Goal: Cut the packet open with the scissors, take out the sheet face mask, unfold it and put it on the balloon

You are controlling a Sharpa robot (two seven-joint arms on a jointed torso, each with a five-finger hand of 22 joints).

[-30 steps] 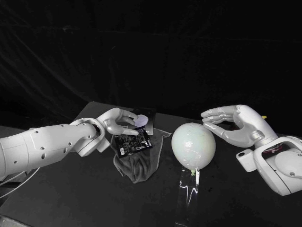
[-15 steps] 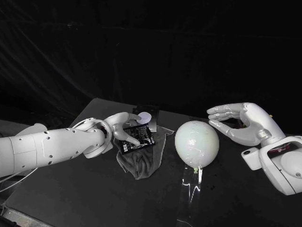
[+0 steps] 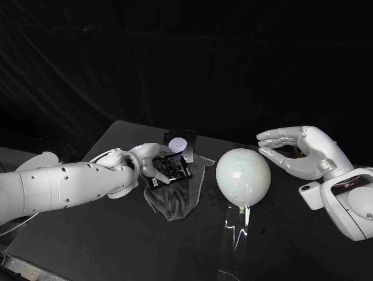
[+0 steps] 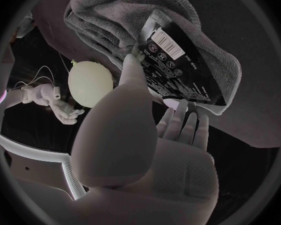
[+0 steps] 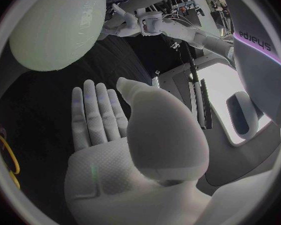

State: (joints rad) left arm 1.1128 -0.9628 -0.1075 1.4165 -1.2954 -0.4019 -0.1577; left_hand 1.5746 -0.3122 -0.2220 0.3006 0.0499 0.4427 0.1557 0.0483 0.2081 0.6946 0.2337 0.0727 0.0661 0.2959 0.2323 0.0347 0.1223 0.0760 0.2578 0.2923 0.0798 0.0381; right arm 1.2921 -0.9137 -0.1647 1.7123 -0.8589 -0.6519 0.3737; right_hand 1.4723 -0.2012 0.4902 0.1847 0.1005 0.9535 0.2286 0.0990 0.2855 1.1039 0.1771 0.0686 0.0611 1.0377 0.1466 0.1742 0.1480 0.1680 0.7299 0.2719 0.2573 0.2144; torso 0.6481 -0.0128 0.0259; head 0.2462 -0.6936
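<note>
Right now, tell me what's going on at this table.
The left hand is open over the black packet on a grey cloth on the table, thumb over its face and fingers at its edge. The balloon sits beside it, bare of any mask. The right hand hovers beside the balloon, holding nothing.

The left hand (image 3: 144, 163) covers a packet (image 3: 176, 167) corner; packet print is unreadably small. Yellow loops (image 5: 4, 154) are cut off at the right wrist view's rim.
</note>
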